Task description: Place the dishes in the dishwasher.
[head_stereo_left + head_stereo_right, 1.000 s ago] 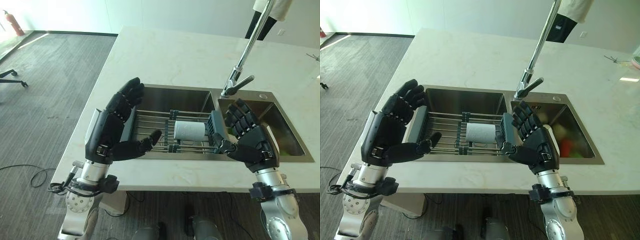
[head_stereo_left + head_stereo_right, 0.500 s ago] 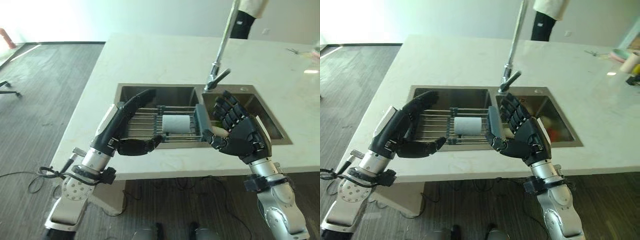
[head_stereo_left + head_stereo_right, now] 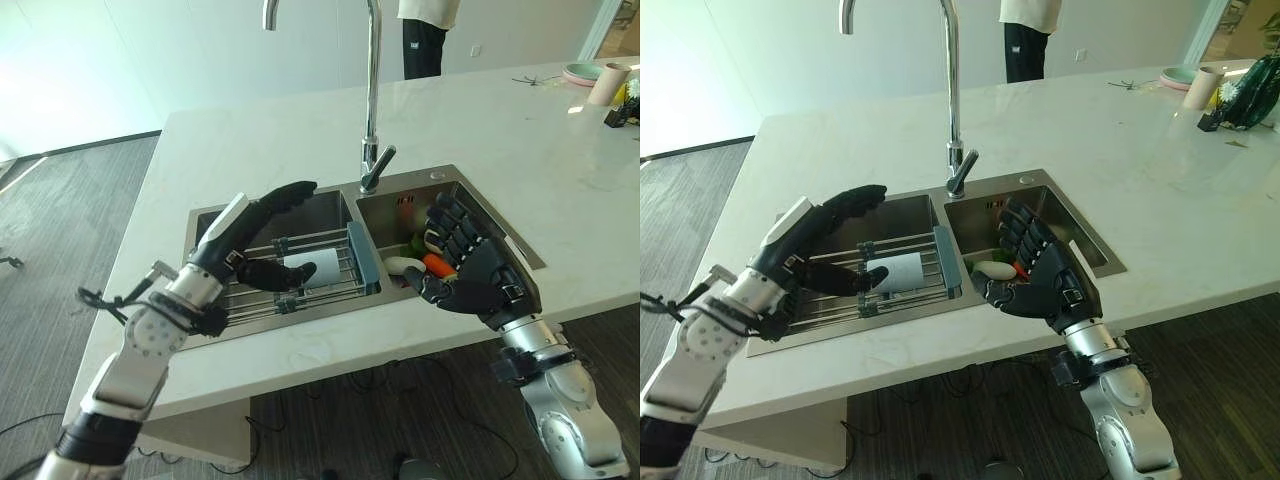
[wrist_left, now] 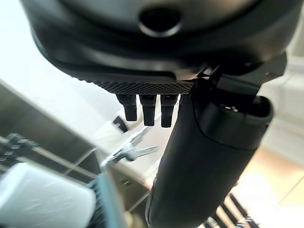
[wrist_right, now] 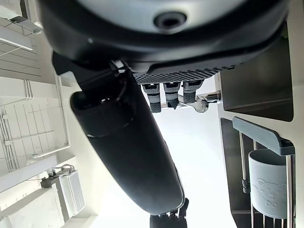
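Over the steel double sink, both dark hands spread open, empty: left hand above the wire rack at nine o'clock, right hand at three.

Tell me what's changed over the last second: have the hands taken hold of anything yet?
No. The camera view has shifted, so most of the apparent motion is that. The left hand has turned, fingers still open over the metal wire rack in the left basin. The right hand stays open beside the rack's end. The pale cup still lies on the rack, untouched.
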`<state>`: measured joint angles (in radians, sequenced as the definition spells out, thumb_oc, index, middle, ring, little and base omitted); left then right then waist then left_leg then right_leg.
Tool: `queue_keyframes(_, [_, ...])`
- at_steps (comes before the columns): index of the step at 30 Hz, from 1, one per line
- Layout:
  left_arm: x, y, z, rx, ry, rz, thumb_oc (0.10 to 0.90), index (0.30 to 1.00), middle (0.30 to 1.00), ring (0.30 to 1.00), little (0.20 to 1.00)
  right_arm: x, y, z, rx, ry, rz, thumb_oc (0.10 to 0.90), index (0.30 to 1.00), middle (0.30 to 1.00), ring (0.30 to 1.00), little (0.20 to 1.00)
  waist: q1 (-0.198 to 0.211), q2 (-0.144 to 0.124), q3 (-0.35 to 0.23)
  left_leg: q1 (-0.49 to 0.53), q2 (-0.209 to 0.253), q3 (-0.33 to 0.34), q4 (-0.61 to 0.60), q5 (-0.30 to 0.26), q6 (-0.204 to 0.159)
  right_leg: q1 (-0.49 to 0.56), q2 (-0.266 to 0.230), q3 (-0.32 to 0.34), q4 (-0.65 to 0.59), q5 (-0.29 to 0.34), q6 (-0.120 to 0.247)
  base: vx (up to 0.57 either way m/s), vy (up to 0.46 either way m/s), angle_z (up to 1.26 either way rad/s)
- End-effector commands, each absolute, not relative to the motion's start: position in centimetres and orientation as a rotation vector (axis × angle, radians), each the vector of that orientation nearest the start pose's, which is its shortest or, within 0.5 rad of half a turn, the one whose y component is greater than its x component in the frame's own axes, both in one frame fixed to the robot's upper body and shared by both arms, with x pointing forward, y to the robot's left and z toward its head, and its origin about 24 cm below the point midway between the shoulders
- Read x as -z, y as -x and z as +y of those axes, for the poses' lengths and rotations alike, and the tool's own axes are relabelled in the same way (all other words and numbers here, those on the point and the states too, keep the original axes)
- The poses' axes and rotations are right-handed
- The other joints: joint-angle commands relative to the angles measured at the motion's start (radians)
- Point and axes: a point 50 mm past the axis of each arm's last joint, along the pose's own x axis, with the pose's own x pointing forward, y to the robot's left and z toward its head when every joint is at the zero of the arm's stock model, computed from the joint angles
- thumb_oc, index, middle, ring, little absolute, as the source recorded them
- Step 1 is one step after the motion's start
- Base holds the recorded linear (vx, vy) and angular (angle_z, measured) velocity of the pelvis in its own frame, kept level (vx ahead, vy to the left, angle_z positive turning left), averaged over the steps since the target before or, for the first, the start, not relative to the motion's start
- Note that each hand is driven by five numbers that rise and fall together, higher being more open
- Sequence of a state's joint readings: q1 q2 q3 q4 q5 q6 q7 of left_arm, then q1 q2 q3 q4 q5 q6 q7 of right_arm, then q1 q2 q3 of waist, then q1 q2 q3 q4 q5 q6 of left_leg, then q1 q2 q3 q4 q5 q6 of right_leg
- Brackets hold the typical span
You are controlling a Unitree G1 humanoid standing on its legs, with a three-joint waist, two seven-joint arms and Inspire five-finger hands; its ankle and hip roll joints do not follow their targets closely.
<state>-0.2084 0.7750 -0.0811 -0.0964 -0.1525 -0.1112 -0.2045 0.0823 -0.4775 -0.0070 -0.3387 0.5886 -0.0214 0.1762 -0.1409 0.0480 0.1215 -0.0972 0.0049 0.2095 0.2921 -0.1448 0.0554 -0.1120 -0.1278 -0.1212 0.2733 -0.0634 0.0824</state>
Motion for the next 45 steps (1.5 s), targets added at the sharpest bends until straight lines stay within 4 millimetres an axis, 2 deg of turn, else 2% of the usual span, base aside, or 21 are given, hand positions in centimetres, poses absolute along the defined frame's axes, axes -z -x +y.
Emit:
queue_keyframes(1, [-21.2,-29.4,22.4,0.277,-0.709,-0.462,0.800,0.900,0.900,0.900,0.900,-17.1,-23.7,-19.9,-0.379,-0.012,-0.473,0.800,0.900,0.900,0.900,0.900,-0.011,0.023,-0.041,0.098,0.030,0.017,0.008,-0.162,-0.048,0.001,0.039,-0.009,0.027,-0.117,0.042,0.07,0.062,-0.22])
queue_keyframes(7, [-21.0,-31.9,24.8,0.232,-0.855,-0.272,0.800,0.900,0.900,0.900,0.900,-17.4,-24.1,-20.6,-0.399,0.049,-0.440,0.800,0.900,0.900,0.900,0.900,-0.034,0.041,-0.039,0.108,0.026,0.033,0.008,-0.168,-0.049,0.008,0.048,0.007,0.027,-0.123,0.049,0.05,0.067,-0.09])
queue_keyframes(19, [-21.6,-34.1,28.2,0.194,-1.045,-0.064,0.800,0.900,0.900,0.900,0.900,-17.8,-24.5,-21.6,-0.440,0.129,-0.397,0.800,0.900,0.900,0.900,0.900,-0.068,0.060,-0.040,0.110,0.021,0.065,0.008,-0.169,-0.048,0.004,0.059,0.031,0.027,-0.122,0.057,0.02,0.042,-0.07])
queue_keyframes(26, [-21.4,-34.7,27.3,0.241,-1.092,-0.035,0.800,0.900,0.900,0.900,0.900,-17.9,-24.7,-21.9,-0.446,0.154,-0.381,0.800,0.900,0.900,0.900,0.900,-0.074,0.059,-0.042,0.111,0.019,0.072,0.008,-0.171,-0.044,0.005,0.064,0.037,0.027,-0.124,0.058,0.00,0.010,-0.04])
queue_keyframes(36, [-21.0,-35.0,27.2,0.269,-1.107,0.005,0.800,0.900,0.900,0.900,0.900,-17.6,-24.5,-22.0,-0.458,0.156,-0.367,0.800,0.900,0.900,0.900,0.900,-0.086,0.056,-0.044,0.112,0.021,0.086,0.008,-0.174,-0.039,0.001,0.070,0.045,0.027,-0.123,0.061,-0.02,-0.001,-0.07])
queue_keyframes(45, [-19.7,-35.2,27.0,0.322,-1.091,0.092,0.800,0.900,0.900,0.900,0.900,-17.2,-24.6,-21.8,-0.476,0.163,-0.339,0.800,0.900,0.900,0.900,0.900,-0.086,0.051,-0.045,0.110,0.020,0.092,0.008,-0.174,-0.035,-0.001,0.069,0.047,0.027,-0.120,0.063,-0.03,0.001,-0.01])
